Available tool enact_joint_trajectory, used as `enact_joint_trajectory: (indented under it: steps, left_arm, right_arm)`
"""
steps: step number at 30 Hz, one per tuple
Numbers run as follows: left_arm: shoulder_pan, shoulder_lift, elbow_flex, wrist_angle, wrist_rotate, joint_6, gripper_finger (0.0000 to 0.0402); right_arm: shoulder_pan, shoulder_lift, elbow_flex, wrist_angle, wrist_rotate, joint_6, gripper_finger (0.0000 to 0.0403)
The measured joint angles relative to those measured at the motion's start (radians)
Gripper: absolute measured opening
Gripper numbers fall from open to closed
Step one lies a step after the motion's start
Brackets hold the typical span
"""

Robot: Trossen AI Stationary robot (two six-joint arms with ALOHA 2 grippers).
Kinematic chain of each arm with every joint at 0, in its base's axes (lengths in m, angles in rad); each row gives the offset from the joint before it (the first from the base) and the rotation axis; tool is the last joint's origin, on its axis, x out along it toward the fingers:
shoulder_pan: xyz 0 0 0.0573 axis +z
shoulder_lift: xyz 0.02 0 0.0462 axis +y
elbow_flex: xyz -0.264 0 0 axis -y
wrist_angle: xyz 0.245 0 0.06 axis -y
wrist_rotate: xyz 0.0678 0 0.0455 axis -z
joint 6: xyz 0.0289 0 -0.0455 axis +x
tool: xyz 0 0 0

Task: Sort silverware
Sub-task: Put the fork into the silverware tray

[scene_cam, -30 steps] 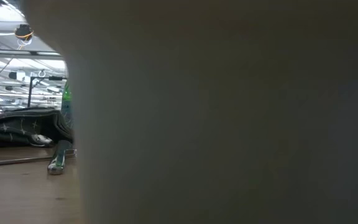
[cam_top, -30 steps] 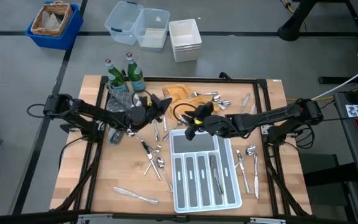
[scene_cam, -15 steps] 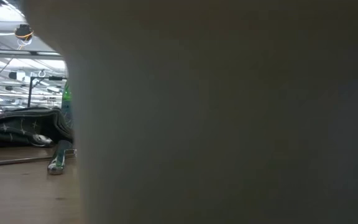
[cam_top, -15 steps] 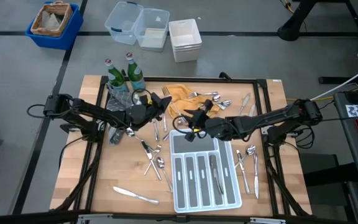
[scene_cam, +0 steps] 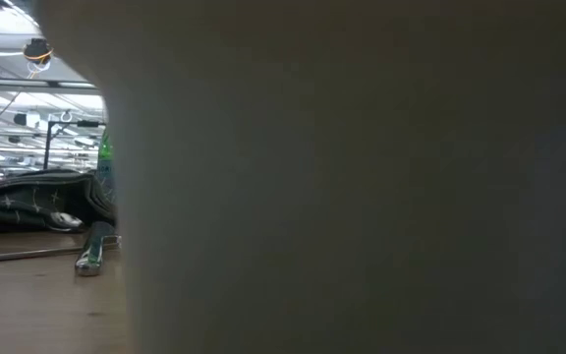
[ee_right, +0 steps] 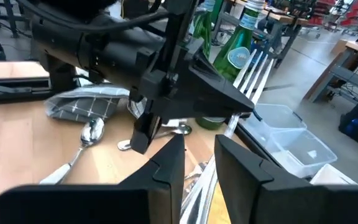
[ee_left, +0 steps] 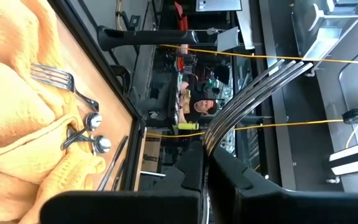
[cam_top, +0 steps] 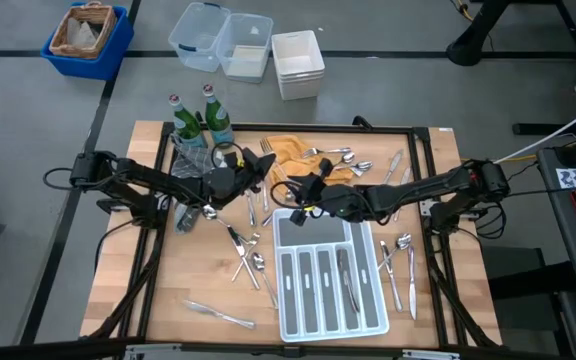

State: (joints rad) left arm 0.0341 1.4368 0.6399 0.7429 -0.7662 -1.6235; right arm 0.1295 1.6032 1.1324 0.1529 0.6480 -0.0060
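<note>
A silver fork is in my left gripper, shut on it above the table's middle, near the yellow cloth. My right gripper is open close in front of it, over the far end of the white tray. In the right wrist view its fingers stand just short of the left gripper and the fork's tines. A silver strip shows between them; whether they touch it, I cannot tell. More silverware lies on the cloth, beside the tray and in it. My left gripper pinches the fork between its two fingers at the neck just below the tines. The fingers come level from the table's left. The tines stick out past the fingertips, and the fork is lifted clear of the table.
Two green bottles and a grey cloth stand at the far left. Loose pieces lie right of the tray and near the front edge. A pale wall close to the camera fills most of the low view; a spoon shows beside it.
My right gripper has gone toward the table's left, closer to the left gripper and the fork, and has rolled about its own axis. Its fingers stay apart.
</note>
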Motion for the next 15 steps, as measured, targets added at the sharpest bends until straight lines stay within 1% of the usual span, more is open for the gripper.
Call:
enact_joint_trajectory:
  steps: [3,5,7,10,12,15]
  left_arm:
    - [-0.002,0.000,0.000,0.000,0.009,0.031,0.0001]
    - [-0.003,0.000,0.000,-0.003,0.027,0.067,0.0001]
    - [-0.003,0.000,0.000,-0.011,0.049,0.116,0.0001]
    - [-0.003,-0.001,0.000,-0.036,0.090,0.203,0.0001]
    - [-0.003,-0.001,0.000,-0.061,0.130,0.249,0.0001]
    - [-0.004,-0.001,0.000,-0.105,0.176,0.307,0.0001]
  right_arm:
    - [0.001,0.000,0.000,-0.028,0.030,0.000,0.0092]
    - [0.001,0.000,0.000,-0.055,0.025,0.012,0.0092]
    - [0.002,0.000,0.000,-0.099,-0.018,0.072,0.0092]
    - [0.001,0.000,0.000,-0.143,-0.078,0.216,0.0092]
    - [0.001,0.000,0.000,-0.160,-0.087,0.293,0.0092]
    - [0.001,0.000,0.000,-0.158,-0.086,0.360,0.0092]
